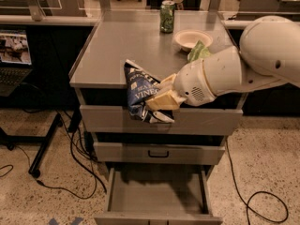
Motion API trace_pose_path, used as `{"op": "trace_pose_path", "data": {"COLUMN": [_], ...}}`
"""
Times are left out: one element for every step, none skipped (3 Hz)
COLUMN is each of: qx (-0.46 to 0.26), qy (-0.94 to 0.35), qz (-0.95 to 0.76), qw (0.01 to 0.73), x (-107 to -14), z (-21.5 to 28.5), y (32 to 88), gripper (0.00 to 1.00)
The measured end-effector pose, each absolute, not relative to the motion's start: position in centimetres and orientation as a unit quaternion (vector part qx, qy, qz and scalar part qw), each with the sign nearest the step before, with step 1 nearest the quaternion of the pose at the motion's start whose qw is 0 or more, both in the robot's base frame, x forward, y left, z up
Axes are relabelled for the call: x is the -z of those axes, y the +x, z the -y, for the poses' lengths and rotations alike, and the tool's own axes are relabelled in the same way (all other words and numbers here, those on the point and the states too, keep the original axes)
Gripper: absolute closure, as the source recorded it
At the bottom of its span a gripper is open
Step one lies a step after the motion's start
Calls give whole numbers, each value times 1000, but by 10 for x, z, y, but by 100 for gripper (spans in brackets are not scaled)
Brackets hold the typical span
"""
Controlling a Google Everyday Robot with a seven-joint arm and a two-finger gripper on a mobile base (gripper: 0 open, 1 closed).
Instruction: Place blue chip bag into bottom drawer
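My gripper point(161, 104), clamped on the bag point(137, 86), holds it at the tabletop's front edge, not yet over the open drawer point(157, 193) for lowering.

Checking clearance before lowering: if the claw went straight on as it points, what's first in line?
The claw, shut on the blue chip bag, points image-left along the cabinet front. Past the bag the way looks free, though depth is unclear.
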State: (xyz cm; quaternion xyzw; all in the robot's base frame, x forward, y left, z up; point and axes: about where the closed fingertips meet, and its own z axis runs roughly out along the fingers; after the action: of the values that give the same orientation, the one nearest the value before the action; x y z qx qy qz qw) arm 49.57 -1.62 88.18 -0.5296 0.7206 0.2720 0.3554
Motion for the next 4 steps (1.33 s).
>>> {"op": "trace_pose_path", "data": {"qx": [-268, -265, -282, -303], "qy": [-505, -449, -417, -390], "qz": [-735, -767, -777, -789], "qw": [364, 374, 378, 365], "x": [-872, -812, -757, -703], "z": [16, 32, 43, 50], "y": [484, 469, 461, 454], "gripper": [100, 100, 100, 100]}}
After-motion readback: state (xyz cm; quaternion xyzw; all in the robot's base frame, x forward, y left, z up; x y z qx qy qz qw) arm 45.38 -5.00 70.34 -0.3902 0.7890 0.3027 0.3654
